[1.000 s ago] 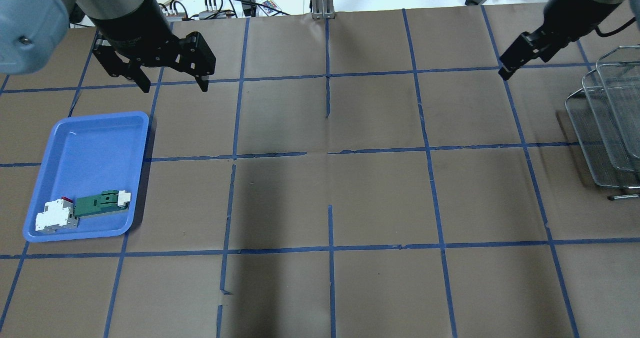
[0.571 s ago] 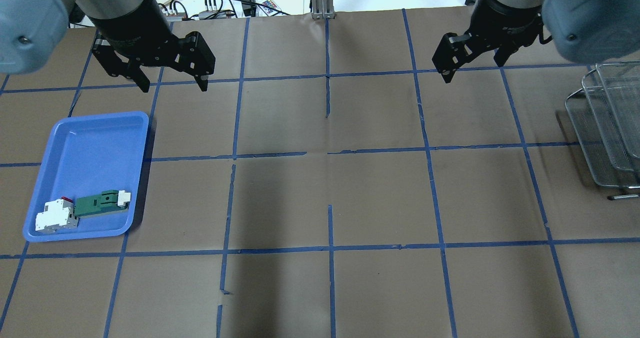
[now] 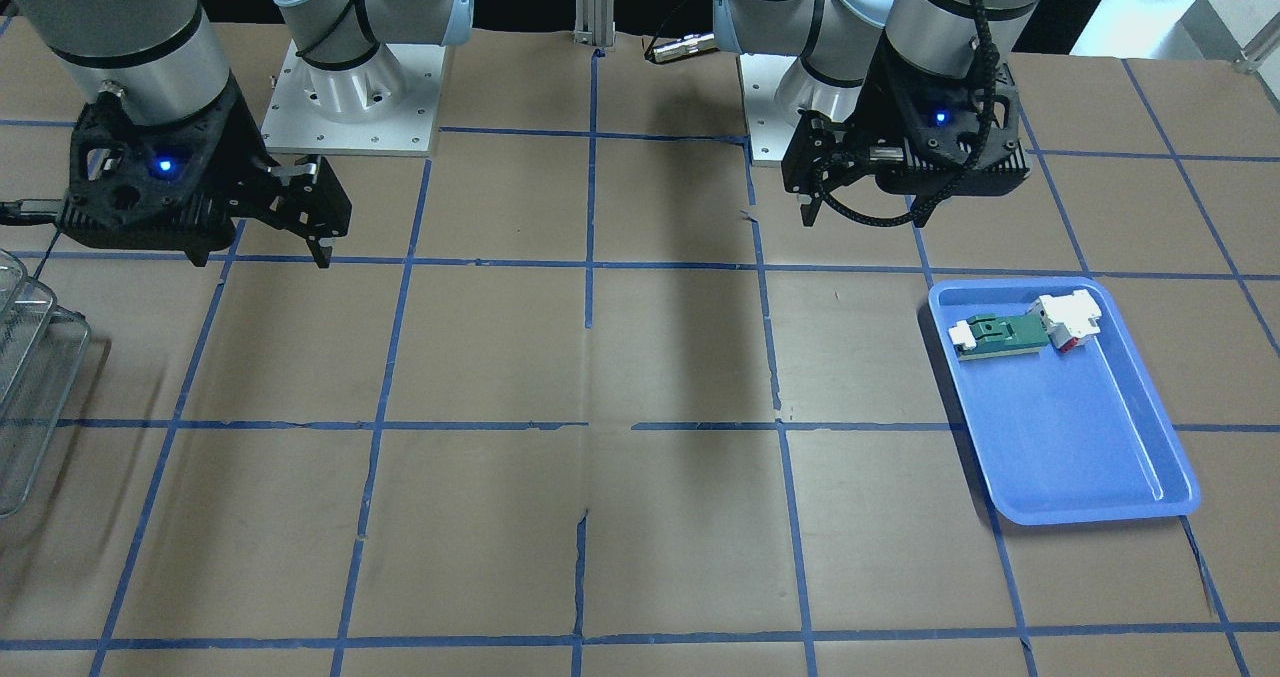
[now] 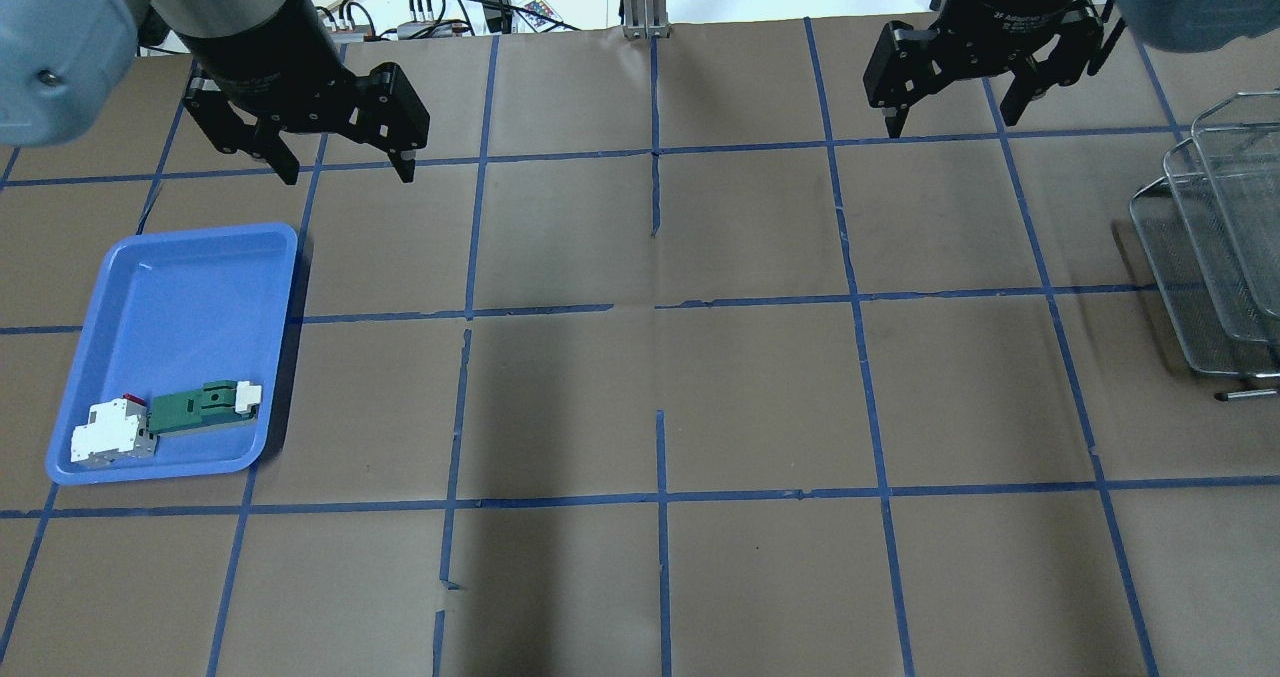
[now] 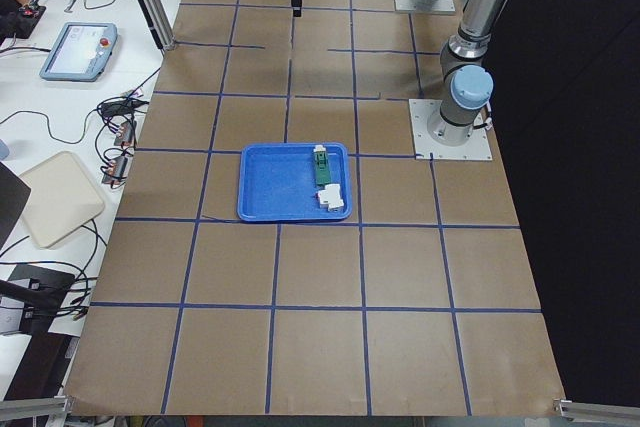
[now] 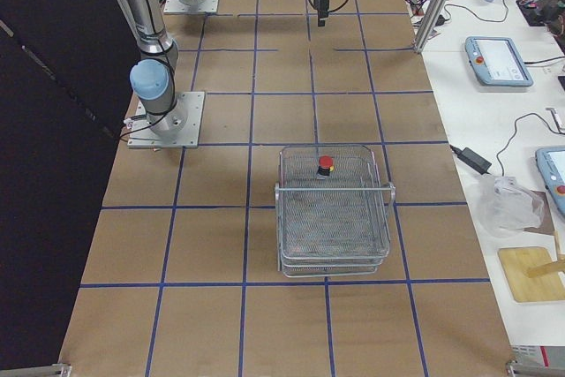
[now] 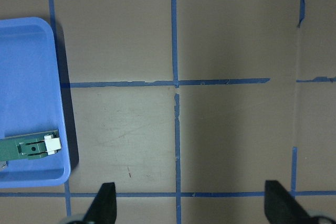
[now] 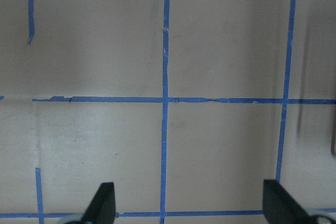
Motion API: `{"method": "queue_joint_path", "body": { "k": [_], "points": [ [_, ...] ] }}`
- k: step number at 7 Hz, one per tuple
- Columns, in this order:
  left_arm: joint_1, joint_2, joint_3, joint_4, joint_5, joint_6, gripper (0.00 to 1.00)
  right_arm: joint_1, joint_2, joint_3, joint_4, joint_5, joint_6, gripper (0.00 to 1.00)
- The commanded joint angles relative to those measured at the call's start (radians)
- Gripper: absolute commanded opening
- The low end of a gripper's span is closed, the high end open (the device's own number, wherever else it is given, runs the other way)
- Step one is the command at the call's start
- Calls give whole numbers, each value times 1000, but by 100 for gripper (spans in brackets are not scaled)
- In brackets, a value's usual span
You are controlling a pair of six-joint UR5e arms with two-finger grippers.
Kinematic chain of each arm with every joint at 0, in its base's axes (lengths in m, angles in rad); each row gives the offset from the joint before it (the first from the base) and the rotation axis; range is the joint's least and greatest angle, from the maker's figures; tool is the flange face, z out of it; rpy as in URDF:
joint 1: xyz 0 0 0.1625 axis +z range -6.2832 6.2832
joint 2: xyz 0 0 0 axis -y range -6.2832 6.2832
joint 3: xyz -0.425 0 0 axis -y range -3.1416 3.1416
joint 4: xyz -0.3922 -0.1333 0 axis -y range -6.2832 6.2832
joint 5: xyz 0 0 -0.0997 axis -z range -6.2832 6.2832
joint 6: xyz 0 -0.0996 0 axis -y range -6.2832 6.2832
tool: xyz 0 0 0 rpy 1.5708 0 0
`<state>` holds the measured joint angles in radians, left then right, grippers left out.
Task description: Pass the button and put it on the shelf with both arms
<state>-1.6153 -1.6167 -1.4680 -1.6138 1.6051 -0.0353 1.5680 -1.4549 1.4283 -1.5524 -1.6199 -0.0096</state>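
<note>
The button (image 6: 326, 163), red cap up, stands on the top tier of the wire-mesh shelf (image 6: 334, 218), near its far rim. It shows only in the exterior right view. The shelf sits at the table's right end (image 4: 1200, 257) and shows at the left edge of the front-facing view (image 3: 30, 407). My left gripper (image 4: 348, 172) is open and empty above the table, behind the blue tray; it also shows in the front-facing view (image 3: 865, 219). My right gripper (image 4: 948, 125) is open and empty, left of the shelf and apart from it (image 3: 260, 255).
A blue tray (image 4: 180, 287) at the table's left holds a green-and-white connector (image 4: 200, 407) and a white block with a red part (image 4: 110, 432). Brown paper with blue tape lines covers the table. Cables and devices lie beyond the far edge.
My right gripper has moved left, away from the shelf, and turned so both fingers face the camera. My left gripper has not moved.
</note>
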Motion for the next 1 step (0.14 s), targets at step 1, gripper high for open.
{"method": "queue_joint_path", "body": {
  "k": [1],
  "points": [
    [0,0,0,0,1,0,100,-12,-1,-3,18,-6,52,100]
  ]
}}
